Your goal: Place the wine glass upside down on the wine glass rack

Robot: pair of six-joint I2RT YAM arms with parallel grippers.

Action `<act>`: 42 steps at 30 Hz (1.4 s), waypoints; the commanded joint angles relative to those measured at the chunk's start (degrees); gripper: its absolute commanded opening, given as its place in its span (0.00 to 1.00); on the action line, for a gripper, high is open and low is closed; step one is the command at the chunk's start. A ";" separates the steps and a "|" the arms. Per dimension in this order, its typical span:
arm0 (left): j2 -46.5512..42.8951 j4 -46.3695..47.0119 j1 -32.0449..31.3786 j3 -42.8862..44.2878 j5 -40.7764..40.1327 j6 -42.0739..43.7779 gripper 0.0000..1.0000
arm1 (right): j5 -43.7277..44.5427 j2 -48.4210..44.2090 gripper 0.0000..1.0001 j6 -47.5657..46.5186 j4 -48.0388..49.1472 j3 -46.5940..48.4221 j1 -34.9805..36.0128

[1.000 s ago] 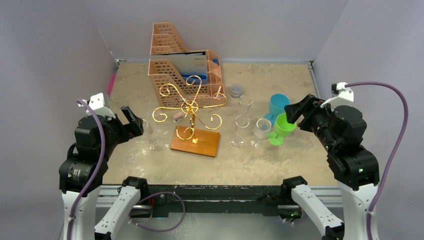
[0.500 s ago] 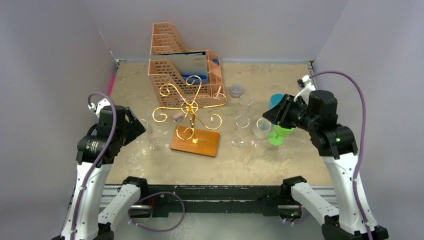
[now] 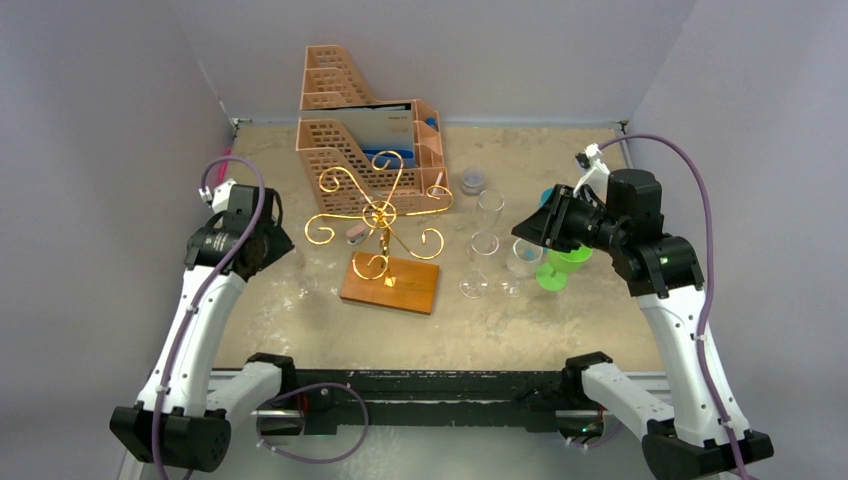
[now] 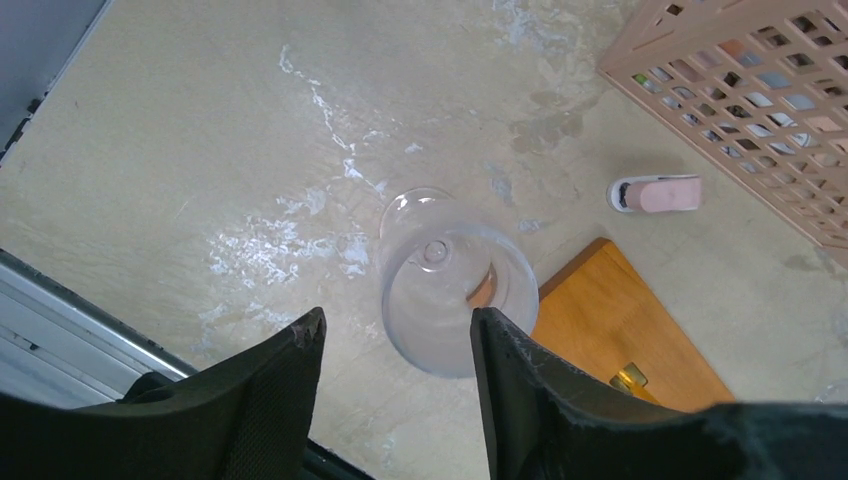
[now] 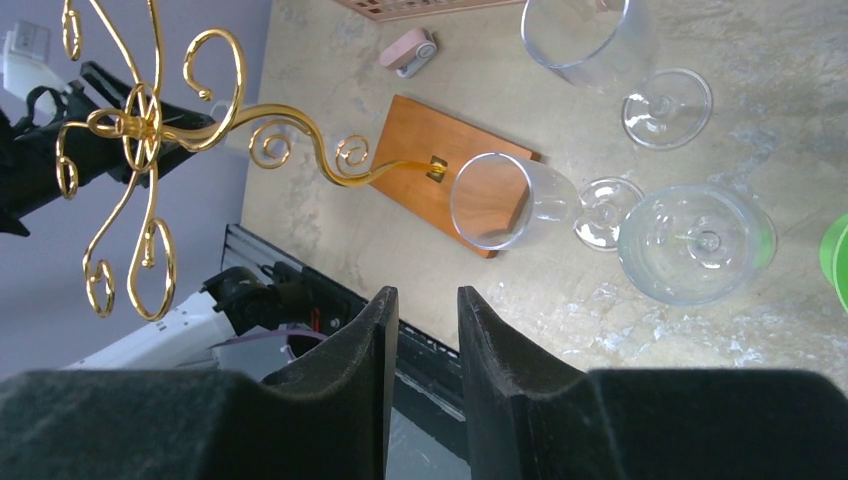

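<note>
The gold wire wine glass rack (image 3: 380, 213) stands on its wooden base (image 3: 391, 283) mid-table; the right wrist view shows its scrolls (image 5: 150, 130) too. A clear wine glass (image 3: 300, 278) stands upright left of the base. My left gripper (image 3: 262, 242) hovers above it, jaws apart; in the left wrist view the glass (image 4: 455, 285) lies just beyond the left gripper (image 4: 395, 335), its rim near the right finger, nothing gripped. My right gripper (image 3: 530, 225) hangs over more clear glasses (image 3: 480, 262). The right gripper (image 5: 427, 300) shows a narrow empty gap.
A peach perforated organizer (image 3: 365, 130) stands behind the rack. A green glass (image 3: 562, 262) and a blue one (image 3: 555, 205) sit under the right arm. A small grey cup (image 3: 473, 180) and a pink item (image 4: 655, 193) lie near the organizer.
</note>
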 commanded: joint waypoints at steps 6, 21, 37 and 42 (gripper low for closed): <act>1.11 4.66 1.46 -3.90 -0.99 1.48 0.42 | -2.22 0.26 0.27 -0.01 2.90 -0.17 0.21; 0.70 1.09 1.69 -2.68 1.00 5.80 0.00 | -1.58 0.20 0.23 1.80 2.21 1.05 0.28; -4.52 -8.90 1.69 17.45 -1.42 15.52 0.00 | -2.23 0.01 0.48 8.76 8.71 -2.30 0.21; -2.62 -7.13 1.69 29.06 -2.81 19.84 0.00 | -4.21 0.41 0.59 12.99 14.67 -4.27 1.00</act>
